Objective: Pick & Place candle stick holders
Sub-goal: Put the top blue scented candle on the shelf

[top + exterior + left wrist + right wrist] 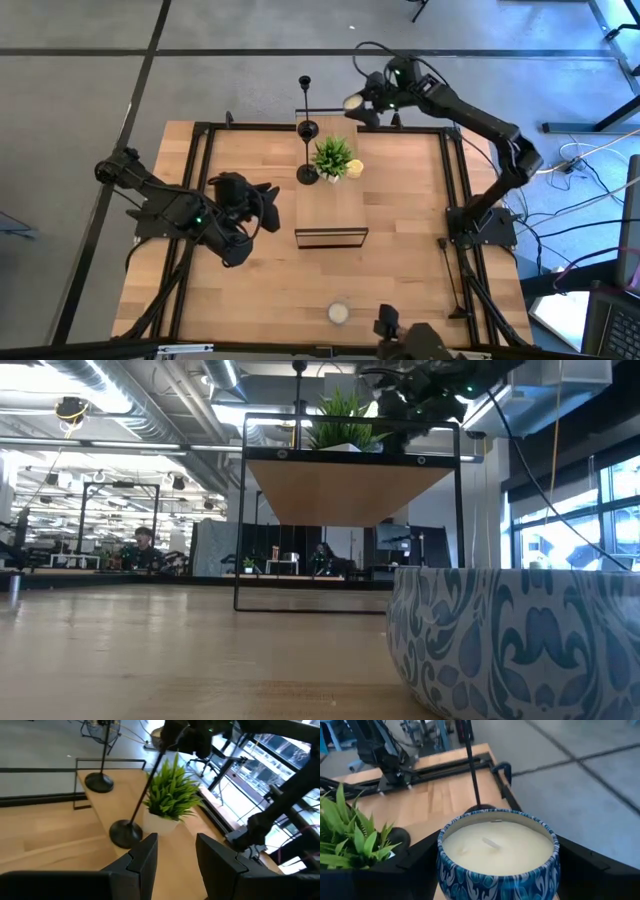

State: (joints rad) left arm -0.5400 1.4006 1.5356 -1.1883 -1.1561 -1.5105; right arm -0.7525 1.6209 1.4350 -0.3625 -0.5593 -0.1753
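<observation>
Two candle stick holders [307, 150] I see on the raised shelf [330, 205] at table [400, 250] centre; nearer, at six o'clock, a candle [338, 313]. Left hand [268, 207] spread, empty, at nine o'clock. Right hand [352, 104] pinches a patterned candle tin [497, 852] at twelve. Beyond: grey floor [200, 80], workshop.

Two candle stick holders [307, 174] are standing on the raised shelf [331, 205]. One potted plant [333, 156] is sitting beside them. Two patterned tin candles are showing: one [353, 102] in the right gripper [362, 106], one [338, 313] resting on the table [400, 260]. One small yellow candle [355, 168] is lying by the plant.
</observation>
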